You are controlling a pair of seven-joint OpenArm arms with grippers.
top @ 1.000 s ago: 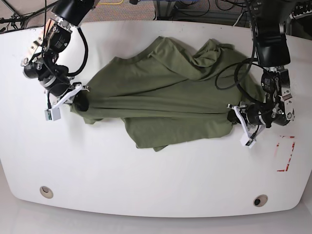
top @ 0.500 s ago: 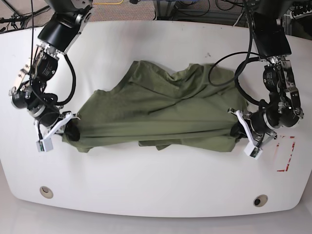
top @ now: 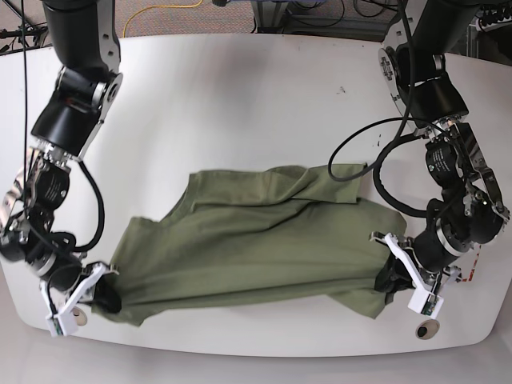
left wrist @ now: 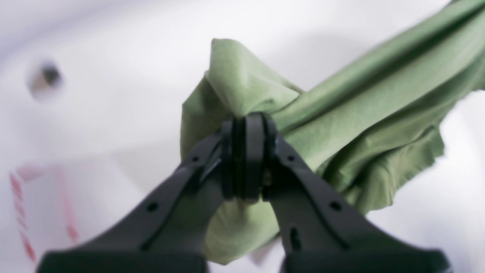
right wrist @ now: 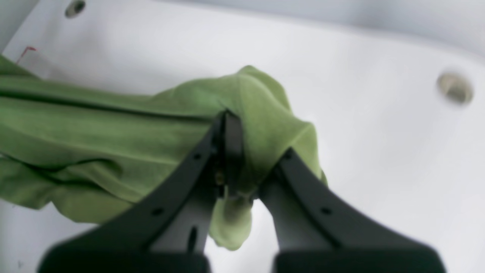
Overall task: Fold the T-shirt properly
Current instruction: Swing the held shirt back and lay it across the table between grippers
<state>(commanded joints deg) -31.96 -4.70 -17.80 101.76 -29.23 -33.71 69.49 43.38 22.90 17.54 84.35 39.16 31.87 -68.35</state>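
At the near edge of the white table [top: 240, 88] we hold the T-shirt [top: 264, 248] by two corners, one in each gripper. Our right gripper [top: 102, 294], at the left of the overhead view, is pinched shut on a bunched corner of green cloth, and its wrist camera shows the jaws closed with fabric spilling out above and below them [right wrist: 231, 159]. Our left gripper [top: 394, 276], at the right of the overhead view, is likewise clamped on the opposite corner, the two pads pressed flat together around a fold of cloth [left wrist: 246, 159]. Between the two grips the shirt's near edge runs as a long, fairly taut line across the table, so its long axis lies side to side, from one gripper to the other. From that line the rest of the shirt lies away from us, toward the middle of the table, wrinkled, with a loose fold rising at its far edge [top: 308, 180]. Both arms are equally near their corners. We judge the coming move depends on keeping this edge stretched between the grippers. Farther back, the table is bare.
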